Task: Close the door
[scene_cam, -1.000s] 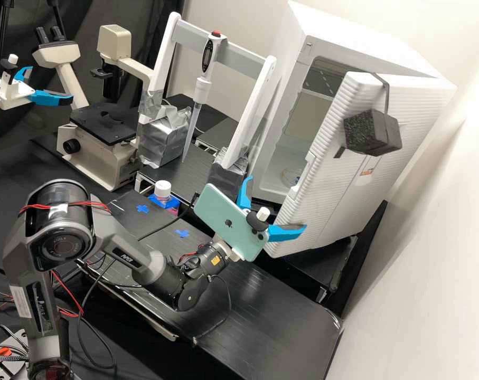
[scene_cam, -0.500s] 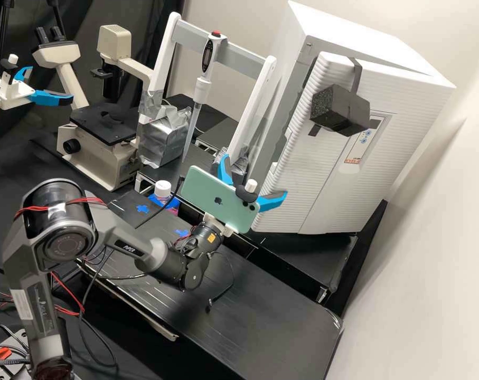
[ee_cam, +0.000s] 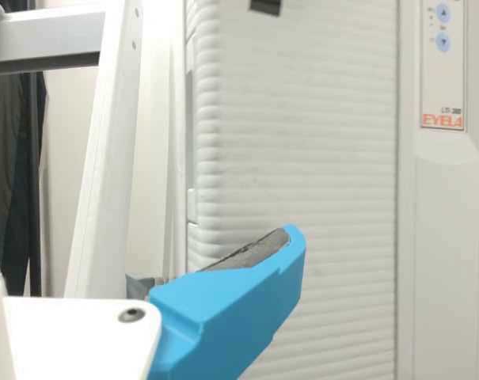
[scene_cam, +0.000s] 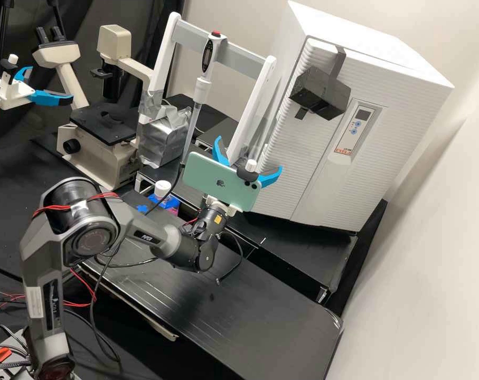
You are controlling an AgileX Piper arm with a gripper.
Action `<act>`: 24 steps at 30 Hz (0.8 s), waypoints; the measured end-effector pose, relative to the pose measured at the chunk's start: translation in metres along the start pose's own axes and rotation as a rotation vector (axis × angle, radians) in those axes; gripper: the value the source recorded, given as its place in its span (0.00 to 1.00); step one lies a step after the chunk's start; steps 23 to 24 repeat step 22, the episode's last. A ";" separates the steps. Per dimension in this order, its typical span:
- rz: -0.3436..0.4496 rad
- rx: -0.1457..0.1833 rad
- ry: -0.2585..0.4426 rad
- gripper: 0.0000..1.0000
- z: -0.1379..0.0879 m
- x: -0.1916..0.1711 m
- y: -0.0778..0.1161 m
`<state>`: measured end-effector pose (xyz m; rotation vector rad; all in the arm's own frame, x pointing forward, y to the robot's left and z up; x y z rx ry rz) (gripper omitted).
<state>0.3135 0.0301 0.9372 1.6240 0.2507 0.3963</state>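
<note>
In the high view, the dark grey robot arm (scene_cam: pixel 86 232) rises from 7 o'clock, bends at its elbow, and its forearm slopes toward 4 o'clock; the wrist then tips up toward 1 o'clock above the black surface (scene_cam: pixel 281 311). The gripper (scene_cam: pixel 249 153), near the centre, has its blue fingers spread wide, with nothing between them. A mint-green phone (scene_cam: pixel 218 182) is mounted behind it.

At 2 o'clock is a white incubator (scene_cam: pixel 413 95), its ribbed door (scene_cam: pixel 297 169) lying against the front, closed or nearly so. A dark block (scene_cam: pixel 321 95) hangs from the door's top by a strap. The high view also shows a microscope (scene_cam: pixel 104 124) at 10 o'clock and a pipette (scene_cam: pixel 202 87) at 11 o'clock.

The wrist view adds a close look at the dark grey pad (ee_cam: pixel 251 252) lining one blue finger, before the door's face; whether they touch, I cannot tell.
</note>
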 end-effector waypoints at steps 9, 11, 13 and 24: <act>-0.001 0.008 0.002 1.00 0.008 0.009 -0.001; 0.027 0.033 -0.019 1.00 0.011 0.006 -0.002; 0.069 0.054 -0.047 1.00 0.013 0.001 -0.003; 0.259 0.104 -0.218 1.00 0.017 -0.035 -0.014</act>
